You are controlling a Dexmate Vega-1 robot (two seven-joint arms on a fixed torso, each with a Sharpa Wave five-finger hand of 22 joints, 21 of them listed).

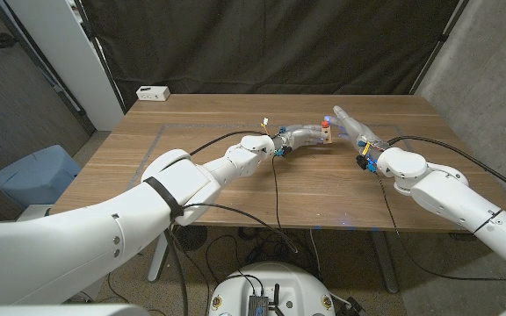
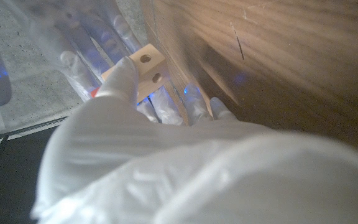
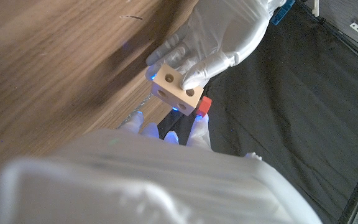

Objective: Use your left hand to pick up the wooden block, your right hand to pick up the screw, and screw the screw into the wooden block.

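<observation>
Two white robot hands meet over the middle of the brown wooden surface (image 1: 235,114). The left hand (image 1: 301,136) holds the small pale wooden block with round holes (image 3: 174,86). Its fingers (image 3: 194,74) are closed around the block, and its thumb presses on one side. The block is up off the surface, at the tips of those fingers. Two round holes show on one face of the block in the left wrist view (image 2: 146,67).

A small red thing (image 3: 204,106) sits right against the block, on the side away from the left hand's fingers. It may be the head of the screw, but I cannot tell for sure. The right hand (image 1: 351,125) reaches toward the block, and its fingers (image 3: 143,129) are just beside it. Those fingers are not gripping anything.

A white box (image 1: 152,92) sits at the far corner of the surface, well apart from both hands.
</observation>
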